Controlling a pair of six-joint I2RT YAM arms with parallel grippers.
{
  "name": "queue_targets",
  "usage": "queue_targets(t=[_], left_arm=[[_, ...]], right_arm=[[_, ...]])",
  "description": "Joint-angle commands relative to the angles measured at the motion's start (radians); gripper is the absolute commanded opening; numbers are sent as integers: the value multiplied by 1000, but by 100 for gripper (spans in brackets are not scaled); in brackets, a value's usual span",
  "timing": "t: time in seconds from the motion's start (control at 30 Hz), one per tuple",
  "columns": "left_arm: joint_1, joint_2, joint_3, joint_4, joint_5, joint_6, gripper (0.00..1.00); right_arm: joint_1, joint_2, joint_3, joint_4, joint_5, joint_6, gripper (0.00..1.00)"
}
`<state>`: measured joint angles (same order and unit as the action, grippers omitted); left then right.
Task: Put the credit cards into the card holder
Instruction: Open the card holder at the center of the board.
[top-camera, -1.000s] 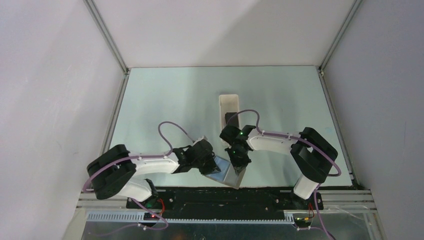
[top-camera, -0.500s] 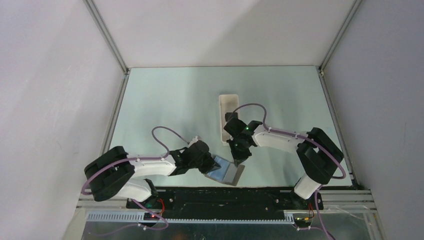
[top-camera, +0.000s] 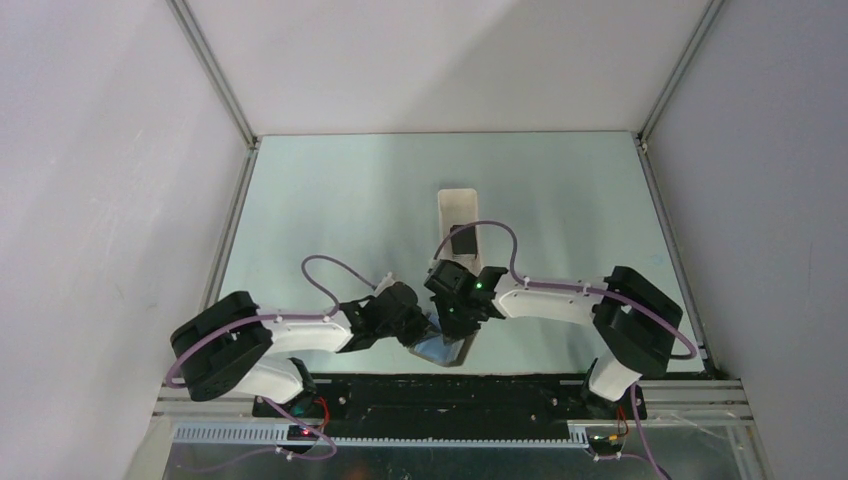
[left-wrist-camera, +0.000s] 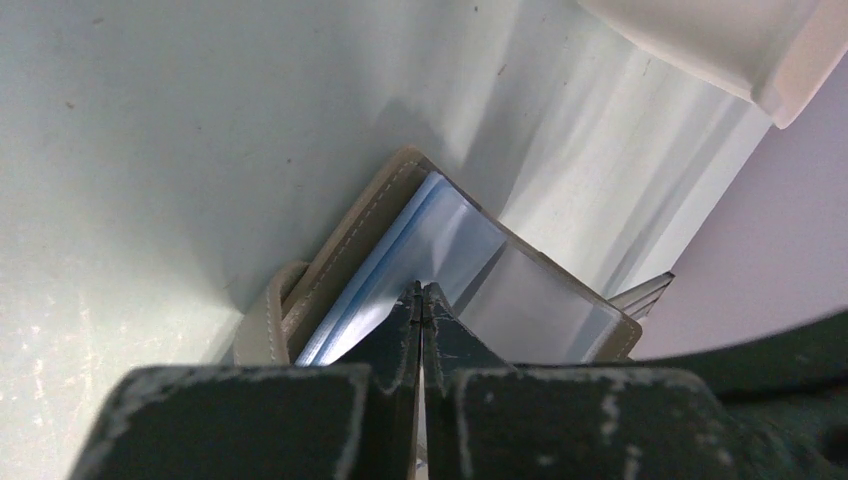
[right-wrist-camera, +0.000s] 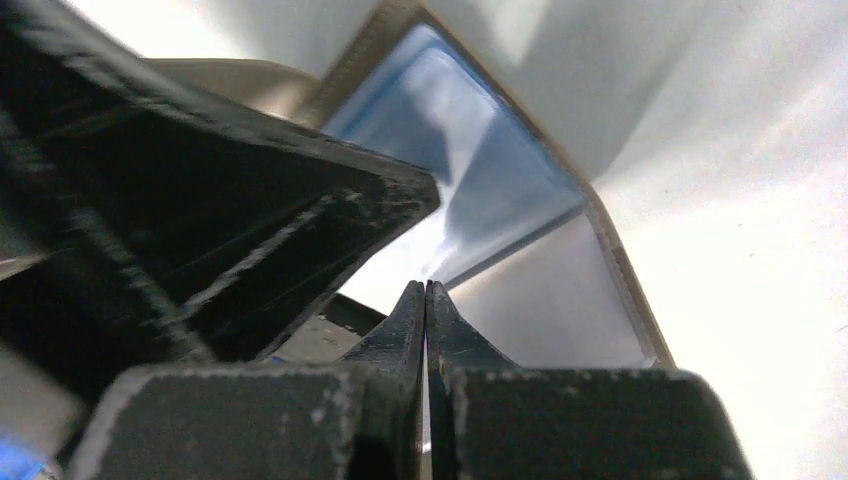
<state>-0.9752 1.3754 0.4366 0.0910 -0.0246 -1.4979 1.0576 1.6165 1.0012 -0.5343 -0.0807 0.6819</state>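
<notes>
The card holder (top-camera: 446, 351) lies open near the table's front edge, its silvery-blue inside (left-wrist-camera: 520, 290) facing up and its grey-brown strap (left-wrist-camera: 262, 322) at the left. My left gripper (left-wrist-camera: 421, 291) is shut, its tips pressed onto the inner fold. My right gripper (right-wrist-camera: 426, 286) is shut too, with its tips over the inside of the card holder (right-wrist-camera: 560, 300), close beside the left gripper (right-wrist-camera: 200, 200). In the top view both grippers (top-camera: 426, 328) (top-camera: 453, 322) meet above the holder. One black credit card (top-camera: 462, 240) lies in the white tray.
The long white tray (top-camera: 457, 203) stands just beyond the grippers at mid-table; its near corner (left-wrist-camera: 700, 40) shows in the left wrist view. The black base rail (top-camera: 450, 392) runs right in front of the holder. Grey walls enclose the table.
My right gripper has moved left over the card holder, next to the left gripper. The holder now looks narrower and more covered. The left arm has barely shifted.
</notes>
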Motion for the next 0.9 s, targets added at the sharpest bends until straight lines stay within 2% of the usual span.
queue_targets(t=[0.0,0.23,0.67,0.77,0.87], left_arm=[[4,4,-37,8,-41,-41,0],[4,6,-74,40,-48,-84,0],[6,67,-69,93,-36,-104,0],[6,52,-83,97,-48,-117,0],[5,31,-94,97,-64,-122,0]], right_arm=[[9,34,-9,-64,60,95,0],[56,23,-22,-212,94,222,0],[23,138,-69,-197,154,296,0],[23,118,-70,-198,172,297,0],[38,33,-70,-167,230,284,0]])
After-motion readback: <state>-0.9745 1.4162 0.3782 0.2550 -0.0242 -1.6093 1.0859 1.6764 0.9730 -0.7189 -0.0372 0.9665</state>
